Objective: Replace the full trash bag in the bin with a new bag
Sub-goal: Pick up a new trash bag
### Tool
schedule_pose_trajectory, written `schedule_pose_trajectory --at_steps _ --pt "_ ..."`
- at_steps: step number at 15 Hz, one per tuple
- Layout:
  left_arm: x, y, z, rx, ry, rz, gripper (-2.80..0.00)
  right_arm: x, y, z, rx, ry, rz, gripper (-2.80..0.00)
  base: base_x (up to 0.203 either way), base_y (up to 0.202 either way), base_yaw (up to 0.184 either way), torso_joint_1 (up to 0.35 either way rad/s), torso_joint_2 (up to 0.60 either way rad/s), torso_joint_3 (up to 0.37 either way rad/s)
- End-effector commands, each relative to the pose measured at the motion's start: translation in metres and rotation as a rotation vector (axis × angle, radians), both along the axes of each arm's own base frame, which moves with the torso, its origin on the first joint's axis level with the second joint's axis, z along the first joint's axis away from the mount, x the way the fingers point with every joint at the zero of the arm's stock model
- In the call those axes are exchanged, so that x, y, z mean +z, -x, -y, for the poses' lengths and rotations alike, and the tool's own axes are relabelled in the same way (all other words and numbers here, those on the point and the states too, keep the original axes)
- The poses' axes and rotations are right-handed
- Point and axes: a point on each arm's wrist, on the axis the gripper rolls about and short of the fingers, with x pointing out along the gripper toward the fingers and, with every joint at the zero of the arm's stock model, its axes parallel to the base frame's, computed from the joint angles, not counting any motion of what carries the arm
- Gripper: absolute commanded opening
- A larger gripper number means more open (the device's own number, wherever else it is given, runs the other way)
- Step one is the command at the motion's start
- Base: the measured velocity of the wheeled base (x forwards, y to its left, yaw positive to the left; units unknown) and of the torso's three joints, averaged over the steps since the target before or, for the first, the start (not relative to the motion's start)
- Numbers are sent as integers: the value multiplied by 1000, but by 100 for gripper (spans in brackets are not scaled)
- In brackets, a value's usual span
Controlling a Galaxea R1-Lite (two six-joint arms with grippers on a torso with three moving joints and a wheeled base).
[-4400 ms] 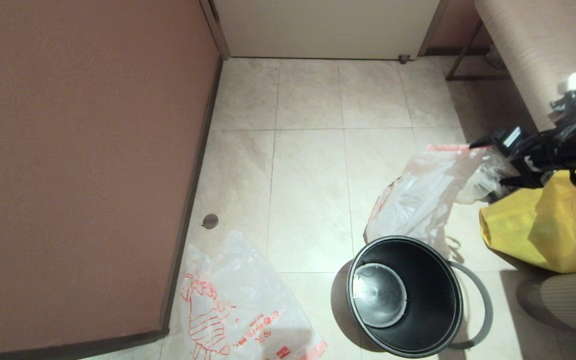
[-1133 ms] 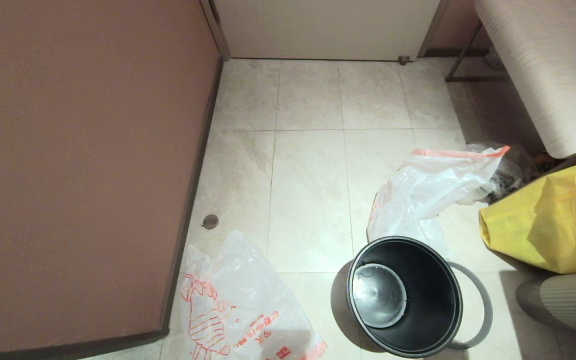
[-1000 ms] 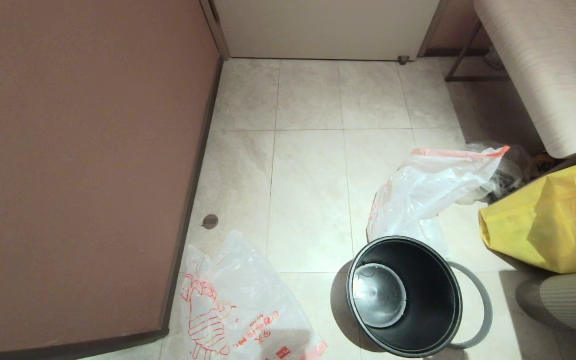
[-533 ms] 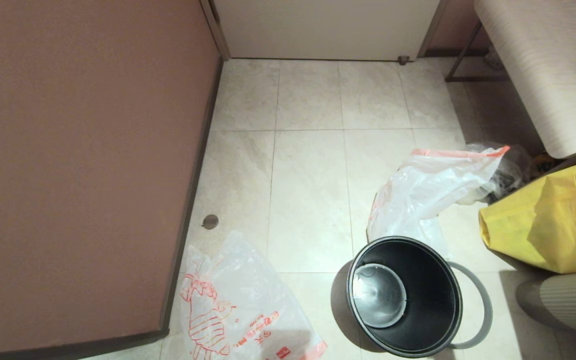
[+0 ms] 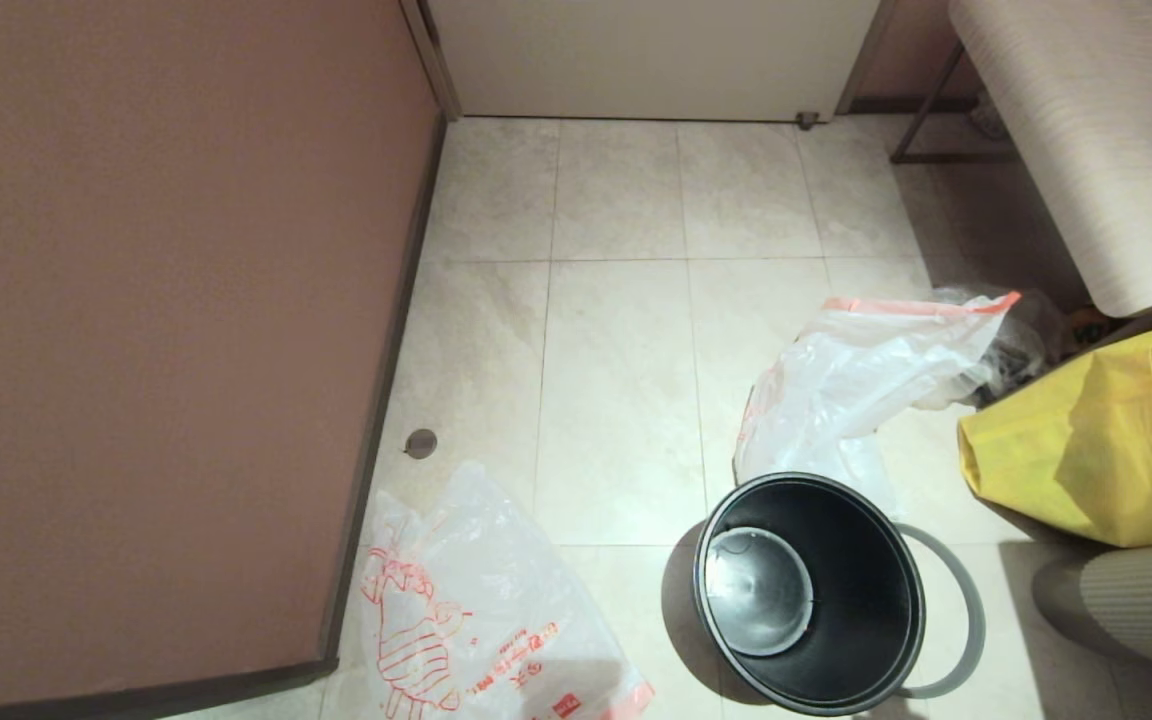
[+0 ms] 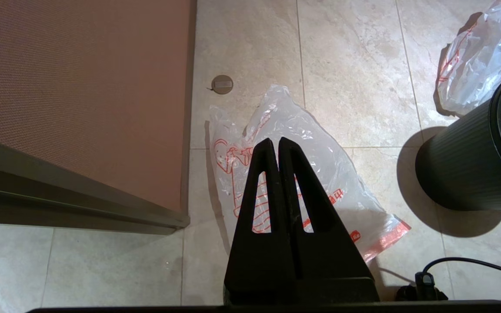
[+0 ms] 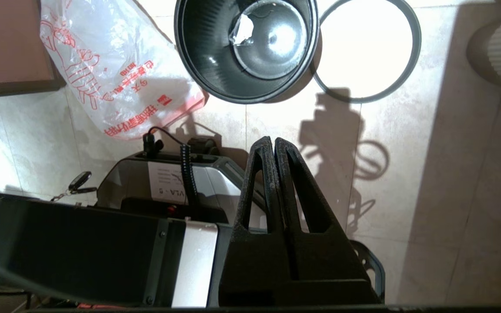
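Observation:
The bin [image 5: 871, 640], a black round bucket, stands empty on the tiled floor at the front right. Its grey ring rim [image 5: 979, 610] lies on the floor against its right side. Behind it the full trash bag [image 5: 856, 380], translucent white with an orange-red hem, lies slumped on the tiles. The new bag [image 5: 476, 620], with a red cartoon, lies flat at the front left. Neither gripper shows in the head view. My left gripper [image 6: 274, 141] hangs shut and empty above the new bag [image 6: 285, 108]. My right gripper [image 7: 273, 140] is shut and empty over the floor, short of the bin [image 7: 202, 56].
A brown panel wall [image 5: 156, 330] closes the left side. A yellow tote [image 5: 1086, 450] and a clear bag [image 5: 1021, 335] sit at the right under a bench [image 5: 1066, 130]. A floor drain [image 5: 421, 442] lies by the wall. My own base [image 7: 168, 182] is below the right gripper.
A few seconds ago my right arm was at the full bag's hem; it has since left the head view and the bag lies on the floor. Nothing on the floor has moved in the last second.

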Motion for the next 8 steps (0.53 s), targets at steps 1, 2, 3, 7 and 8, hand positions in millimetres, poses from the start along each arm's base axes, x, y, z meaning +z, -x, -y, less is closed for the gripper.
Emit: schedule_pose_trajectory --at_steps 1,2,3,7,8 --pt "0 0 0 0 0 0 -280 -12 -3 0 7 -3 -35 -280 0 0 0 0 0 0" --pt "0 0 0 0 0 0 -280 -20 0 0 7 -2 -45 -280 0 0 0 0 0 0" --pt "0 0 0 0 0 0 -280 -31 6 0 7 -1 -42 -280 0 0 0 0 0 0" --pt "0 0 0 0 0 0 -280 -84 39 2 76 54 65 -280 0 0 0 0 0 0" --pt "0 0 0 0 0 0 -280 -97 42 2 71 66 122 -280 0 0 0 0 0 0"
